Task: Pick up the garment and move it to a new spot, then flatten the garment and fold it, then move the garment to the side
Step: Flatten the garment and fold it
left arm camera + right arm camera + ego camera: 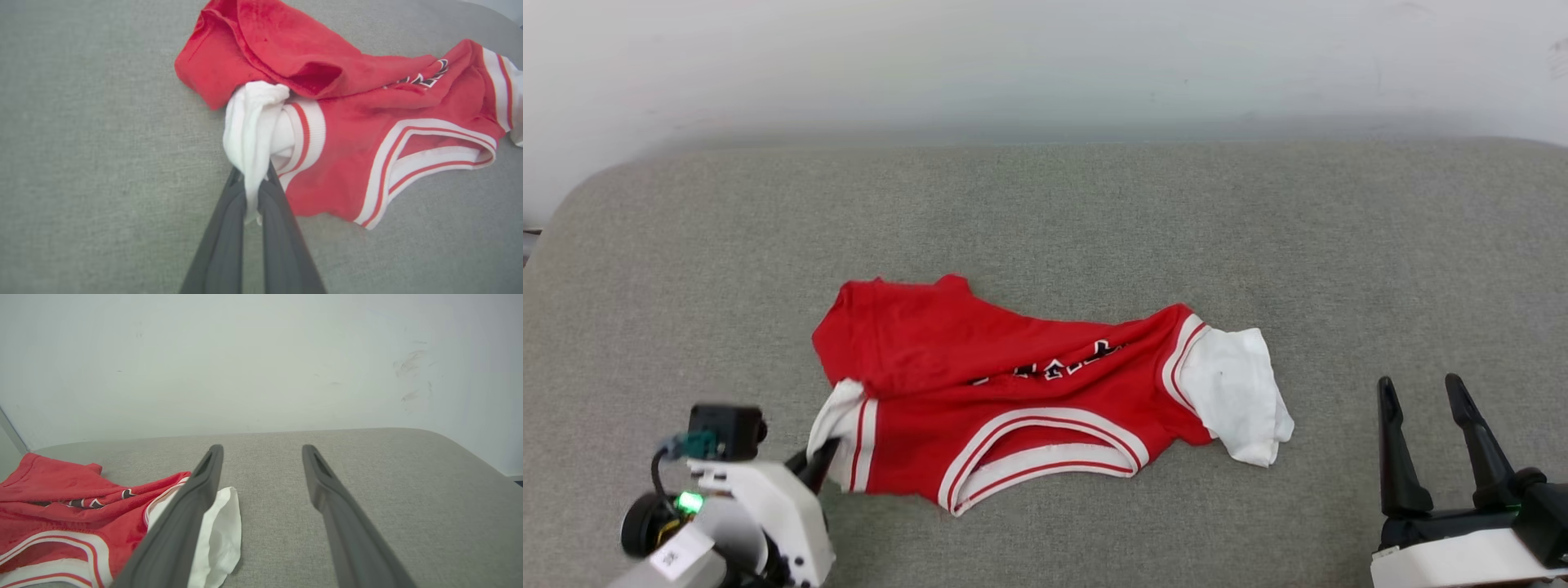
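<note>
One white sleeve [251,118] of the shirt [980,384] is pinched tight in the left gripper [253,176], near the couch's [1094,204] front edge. The shirt lies long-ways, left to right, across the couch's middle. The right gripper [1425,392] is wide open and empty, apart from the other sleeve [1240,392], which lies to its left.

No whole word can be read. White, dark-outlined lettering [1062,366] is printed across the chest of the garment [915,359], but it is caught in a fold, so only broken parts of letters are seen and none can be made out for certain. Below and to the left of the garment, a white sticker [676,557] is fixed on the left arm's pale housing [768,506]. The small dark mark on it cannot be read.
</note>
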